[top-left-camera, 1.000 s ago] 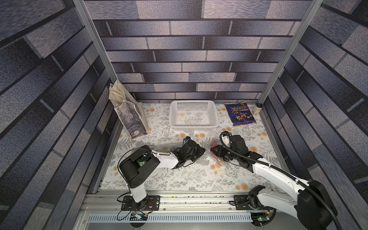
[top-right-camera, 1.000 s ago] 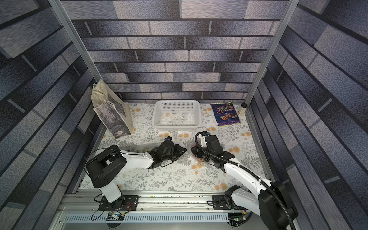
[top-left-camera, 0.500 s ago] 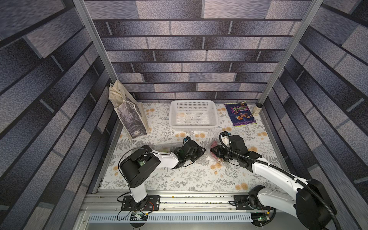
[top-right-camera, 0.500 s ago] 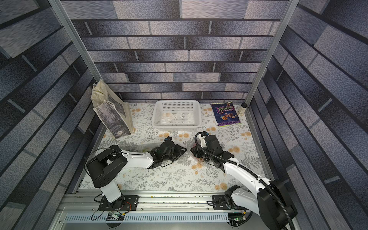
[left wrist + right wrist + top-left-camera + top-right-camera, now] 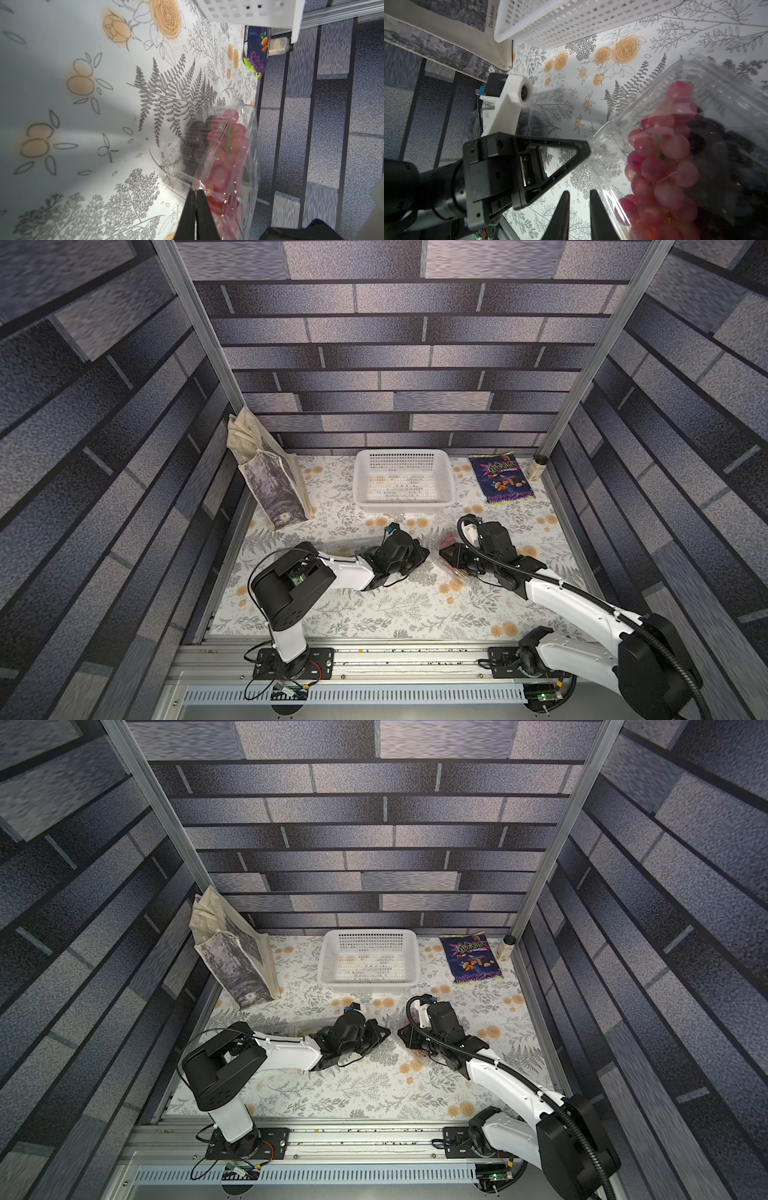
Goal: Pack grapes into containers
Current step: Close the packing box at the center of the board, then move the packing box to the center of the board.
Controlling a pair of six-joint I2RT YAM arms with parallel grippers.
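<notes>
Clear plastic clamshell holds red and black grapes; the left gripper clamps its rim. The right gripper is slightly parted, empty, just beside it.

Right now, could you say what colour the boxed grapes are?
Pinkish red grapes, dark ones behind; best in right wrist view.

light: even, bright | shadows: soft | edges: warped | wrist close-ups blurred
</notes>
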